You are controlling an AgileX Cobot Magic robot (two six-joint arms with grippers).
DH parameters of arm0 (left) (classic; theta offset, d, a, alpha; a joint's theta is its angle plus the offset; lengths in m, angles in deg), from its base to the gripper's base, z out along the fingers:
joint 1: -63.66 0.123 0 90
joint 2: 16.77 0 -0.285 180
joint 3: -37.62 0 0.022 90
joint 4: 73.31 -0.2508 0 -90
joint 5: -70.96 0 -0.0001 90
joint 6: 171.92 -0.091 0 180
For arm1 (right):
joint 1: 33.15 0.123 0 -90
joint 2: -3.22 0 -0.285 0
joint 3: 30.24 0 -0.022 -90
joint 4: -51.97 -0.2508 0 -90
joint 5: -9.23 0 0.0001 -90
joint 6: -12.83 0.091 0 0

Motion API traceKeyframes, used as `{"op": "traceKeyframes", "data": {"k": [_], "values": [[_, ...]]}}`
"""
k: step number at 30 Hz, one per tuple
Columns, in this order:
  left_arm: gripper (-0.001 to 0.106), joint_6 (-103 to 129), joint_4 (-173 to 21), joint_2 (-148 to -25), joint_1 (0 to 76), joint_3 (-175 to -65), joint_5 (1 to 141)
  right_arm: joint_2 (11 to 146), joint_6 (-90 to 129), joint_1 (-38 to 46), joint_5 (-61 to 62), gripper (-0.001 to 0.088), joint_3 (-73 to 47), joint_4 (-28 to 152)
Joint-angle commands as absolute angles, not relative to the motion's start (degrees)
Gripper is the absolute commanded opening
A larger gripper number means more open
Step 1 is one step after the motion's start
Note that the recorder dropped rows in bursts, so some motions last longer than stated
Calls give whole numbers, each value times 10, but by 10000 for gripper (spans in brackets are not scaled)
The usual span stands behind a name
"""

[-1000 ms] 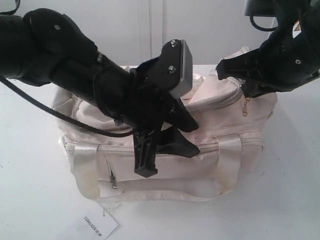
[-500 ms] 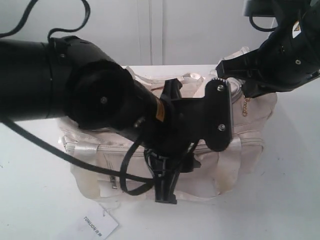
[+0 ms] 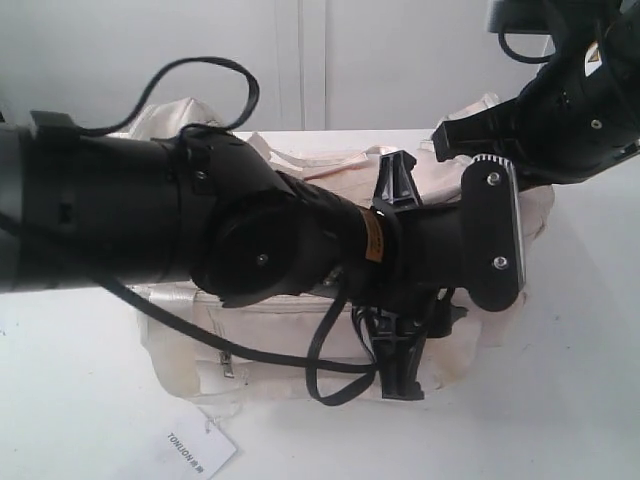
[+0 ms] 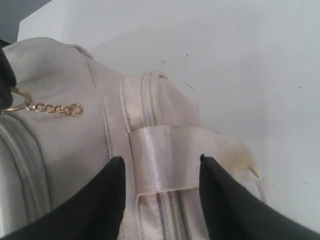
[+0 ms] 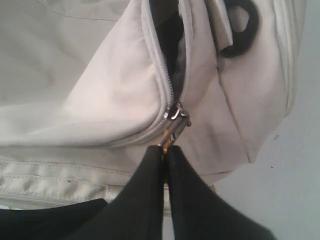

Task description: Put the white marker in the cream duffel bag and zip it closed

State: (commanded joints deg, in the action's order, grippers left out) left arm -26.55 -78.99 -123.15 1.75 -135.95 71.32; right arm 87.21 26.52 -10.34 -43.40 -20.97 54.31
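One cream duffel bag [image 3: 190, 345], one pinched zipper pull [image 5: 173, 120]

A white table [image 3: 70, 400] fills the lower part of the exterior view, its matte top evenly lit with only soft shadows. Behind the table's far edge stands a pale grey-white wall [image 3: 450, 60] with a narrow vertical panel strip [image 3: 312, 60]. Past one table corner, the left wrist view shows a dark grey patch [image 4: 20, 10]; a few tiny dark specks [image 4: 187, 55] dot the tabletop

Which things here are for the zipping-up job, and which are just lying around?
For the job: cream duffel bag, its zipper pull, right gripper pinching it, open left gripper.
Just lying about: paper tag on the table.
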Motion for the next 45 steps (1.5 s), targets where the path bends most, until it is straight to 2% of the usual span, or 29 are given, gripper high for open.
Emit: {"op": "traceKeyframes", "data": {"k": [4,6,8,13,14,22,29,45], "values": [[505,-265,-790,-1252,18,-1360,680,872,265,-103,-434,0,-210,543],[462,-265,-790,-1262,18,-1360,676,872,265,-103,-434,0,-210,542],[368,-265,-790,-1274,19,-1360,676,872,265,-103,-434,0,-210,540],[36,-297,-790,-1285,19,-1360,678,872,248,-103,-434,0,-210,544],[1,-300,-790,-1285,19,-1360,678,872,244,-103,-433,0,-210,552],[0,-312,-790,-1285,19,-1360,736,872,244,-103,-394,0,-210,669],[0,-344,-790,-1285,18,-1360,770,879,244,-103,-296,0,-210,687],[0,-357,-790,-1285,18,-1360,783,936,349,-103,-177,0,-210,754]]}}
